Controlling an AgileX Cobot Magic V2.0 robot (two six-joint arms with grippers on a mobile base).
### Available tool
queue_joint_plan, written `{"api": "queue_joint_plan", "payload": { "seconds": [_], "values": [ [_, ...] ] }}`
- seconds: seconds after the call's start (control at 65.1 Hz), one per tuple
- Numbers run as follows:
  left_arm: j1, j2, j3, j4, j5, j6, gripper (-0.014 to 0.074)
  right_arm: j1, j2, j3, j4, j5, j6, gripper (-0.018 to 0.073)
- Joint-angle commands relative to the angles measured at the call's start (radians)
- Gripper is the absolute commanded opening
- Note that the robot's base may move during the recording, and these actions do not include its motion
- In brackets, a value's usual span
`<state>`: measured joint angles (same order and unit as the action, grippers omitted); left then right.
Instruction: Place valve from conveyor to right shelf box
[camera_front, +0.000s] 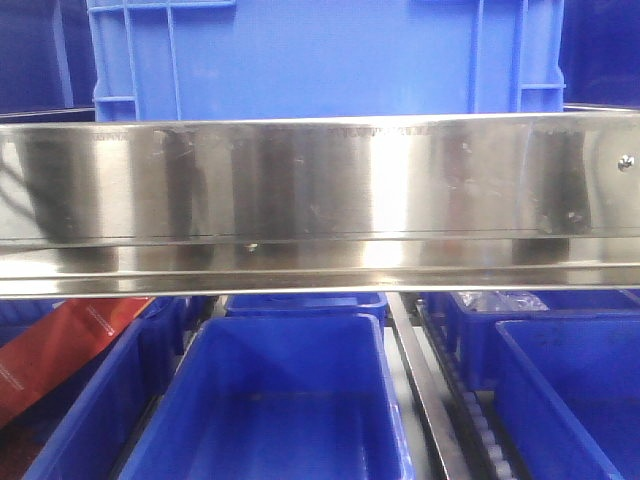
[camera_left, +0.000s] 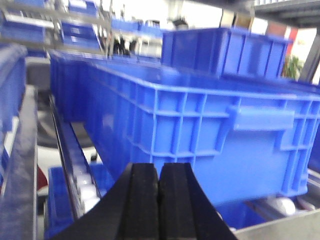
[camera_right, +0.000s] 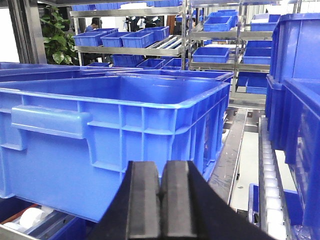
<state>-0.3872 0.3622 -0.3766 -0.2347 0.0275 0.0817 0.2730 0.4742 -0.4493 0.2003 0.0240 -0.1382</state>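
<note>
no valve shows in any view, so first turn to find it: both the left gripper (camera_left: 159, 200) and right gripper (camera_right: 161, 200) are clenched on nothing, facing blue crates (camera_right: 100, 145) behind the steel shelf rail (camera_front: 320, 190).

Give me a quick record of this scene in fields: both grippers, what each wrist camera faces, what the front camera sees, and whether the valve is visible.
left gripper: shut, holding nothing
right gripper: shut, holding nothing
left wrist view: long blue crate straight ahead
right wrist view: blue crate, open top
front view: steel rail across the frame, empty blue bin below
valve: not seen in any view
conveyor: seen
</note>
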Motion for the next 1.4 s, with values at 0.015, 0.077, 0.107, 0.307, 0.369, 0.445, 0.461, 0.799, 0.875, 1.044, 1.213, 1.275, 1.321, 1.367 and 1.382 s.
{"api": "queue_joint_plan", "payload": {
  "seconds": [0.015, 0.077, 0.107, 0.307, 0.369, 0.445, 0.461, 0.799, 0.875, 1.044, 1.213, 1.275, 1.321, 1.367, 1.382],
  "values": [
    [0.006, -0.026, 0.002, -0.005, -0.021, -0.003, -0.0111, 0.0, -0.007, 0.002, -0.007, -0.024, -0.005, -0.0168],
    [0.006, -0.031, 0.002, -0.005, -0.027, -0.003, -0.0111, 0.0, -0.007, 0.002, -0.007, -0.024, -0.005, -0.0168],
    [0.006, -0.031, 0.002, -0.005, -0.027, -0.003, -0.0111, 0.0, -0.007, 0.002, -0.007, -0.024, -0.005, -0.0168],
    [0.006, -0.031, 0.002, -0.005, -0.027, -0.003, -0.0111, 0.0, -0.007, 0.002, -0.007, -0.024, -0.005, -0.0168],
    [0.006, -0.031, 0.002, -0.005, -0.027, -0.003, -0.0111, 0.0, -0.007, 0.002, -0.007, -0.024, -0.005, -0.0168],
    [0.006, -0.031, 0.002, -0.005, -0.027, -0.003, -0.0111, -0.003, -0.007, 0.004, -0.007, -0.024, -0.005, -0.0168],
    [0.006, -0.031, 0.002, -0.005, -0.027, -0.003, -0.0111, -0.005, -0.009, 0.009, -0.007, -0.029, -0.005, -0.0168],
    [0.006, -0.031, 0.002, -0.005, -0.027, -0.003, -0.0111, -0.29, -0.162, 0.247, -0.044, -0.103, -0.005, -0.0168],
    [0.006, -0.031, 0.002, -0.005, -0.027, -0.003, -0.0111, -0.335, -0.215, 0.315, -0.051, -0.146, -0.005, -0.0168],
    [0.006, -0.031, 0.002, -0.005, -0.027, -0.003, -0.0111, -0.371, -0.334, 0.435, -0.051, -0.183, -0.005, -0.0168],
    [0.006, -0.031, 0.002, -0.005, -0.027, -0.003, -0.0111, -0.371, -0.452, 0.449, -0.051, -0.118, -0.005, -0.0168],
    [0.006, -0.031, 0.002, -0.005, -0.027, -0.003, -0.0111, -0.371, -0.474, 0.449, -0.051, -0.081, -0.005, -0.0168],
    [0.006, -0.031, 0.002, -0.005, -0.027, -0.003, -0.0111, -0.371, -0.474, 0.449, -0.051, -0.073, -0.005, -0.0168],
    [0.006, -0.031, 0.002, -0.005, -0.027, -0.003, -0.0111, -0.369, -0.474, 0.449, -0.051, -0.058, -0.005, -0.0168],
    [0.006, -0.031, 0.002, -0.005, -0.027, -0.003, -0.0111, -0.369, -0.474, 0.449, -0.051, -0.049, -0.005, -0.0168]
  ]
}}
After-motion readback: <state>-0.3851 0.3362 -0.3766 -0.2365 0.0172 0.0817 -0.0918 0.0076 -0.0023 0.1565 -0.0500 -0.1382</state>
